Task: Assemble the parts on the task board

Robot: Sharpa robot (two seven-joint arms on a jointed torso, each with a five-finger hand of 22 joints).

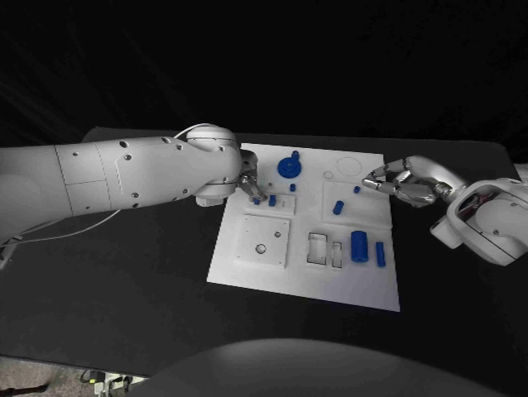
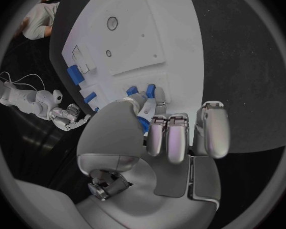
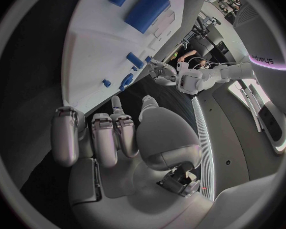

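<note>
The white task board (image 1: 306,281) lies mid-table. My left hand (image 1: 250,186) hovers over the board's far left part, its fingertips right by two small blue pegs (image 1: 272,199) that stand there. In the left wrist view the thumb reaches to those pegs (image 2: 151,91) and one of them shows in the hand (image 2: 162,132). A round blue gear (image 1: 289,167) lies just beyond it. My right hand (image 1: 401,184) is at the board's far right edge. Its fingers point at a tiny blue piece (image 1: 356,189) and hold nothing.
A blue peg (image 1: 339,207) stands mid-board. A thick blue cylinder (image 1: 358,246) and a slim blue bar (image 1: 381,254) lie on the near right part, beside a slotted plate (image 1: 324,248). A square plate with a hole (image 1: 266,241) sits near left. Black table surrounds the board.
</note>
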